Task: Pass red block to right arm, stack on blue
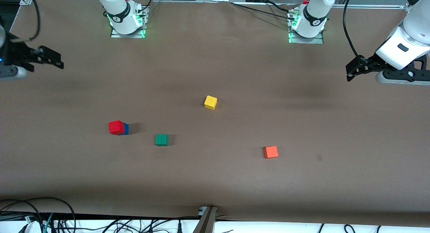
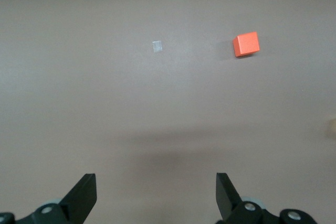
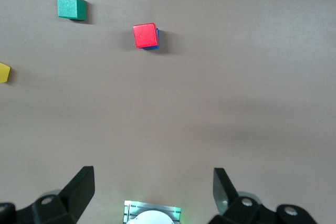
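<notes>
The red block (image 1: 116, 127) sits on top of the blue block (image 1: 126, 129), toward the right arm's end of the table. Only a sliver of blue shows under it. In the right wrist view the red block (image 3: 145, 35) covers most of the blue block (image 3: 157, 42). My right gripper (image 1: 55, 60) is open and empty, up in the air over the table's edge at its own end, well away from the stack. In its own view (image 3: 152, 187) nothing lies between its fingers. My left gripper (image 1: 352, 72) is open and empty over its end of the table, as its own view (image 2: 156, 195) shows.
A green cube (image 1: 161, 139) lies beside the stack, toward the middle. A yellow cube (image 1: 210, 102) lies mid-table. An orange cube (image 1: 270, 152) lies toward the left arm's end and shows in the left wrist view (image 2: 246, 44). A small pale patch (image 1: 319, 157) marks the table beside it.
</notes>
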### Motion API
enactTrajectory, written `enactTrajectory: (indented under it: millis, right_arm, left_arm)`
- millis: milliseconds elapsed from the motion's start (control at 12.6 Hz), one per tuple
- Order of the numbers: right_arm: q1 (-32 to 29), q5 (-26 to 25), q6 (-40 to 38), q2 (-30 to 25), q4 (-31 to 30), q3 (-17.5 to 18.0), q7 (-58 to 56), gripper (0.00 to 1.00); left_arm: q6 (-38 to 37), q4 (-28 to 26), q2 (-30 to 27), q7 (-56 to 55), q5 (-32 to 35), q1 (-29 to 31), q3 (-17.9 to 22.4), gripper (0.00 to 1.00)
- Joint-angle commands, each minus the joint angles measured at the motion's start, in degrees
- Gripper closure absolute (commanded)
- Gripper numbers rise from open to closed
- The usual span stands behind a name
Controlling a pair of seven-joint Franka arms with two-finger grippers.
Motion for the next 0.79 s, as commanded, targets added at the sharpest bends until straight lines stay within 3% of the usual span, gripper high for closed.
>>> enactTrajectory:
  millis: [0,715]
  right_arm:
    - [-2.6,-2.33,-1.38,-3.65,-2.18,3.85,0.83,0.0]
    - [-2.17,-3.39,-4.64,1.18,1.6,3.77,0.65,0.0]
  left_arm:
    - [-1.25,1.82,0.79,-0.39,1.45,-0.36,-0.07,0.0]
    - [-1.25,1.73,0.7,-0.13,1.45,-0.35,0.01,0.0]
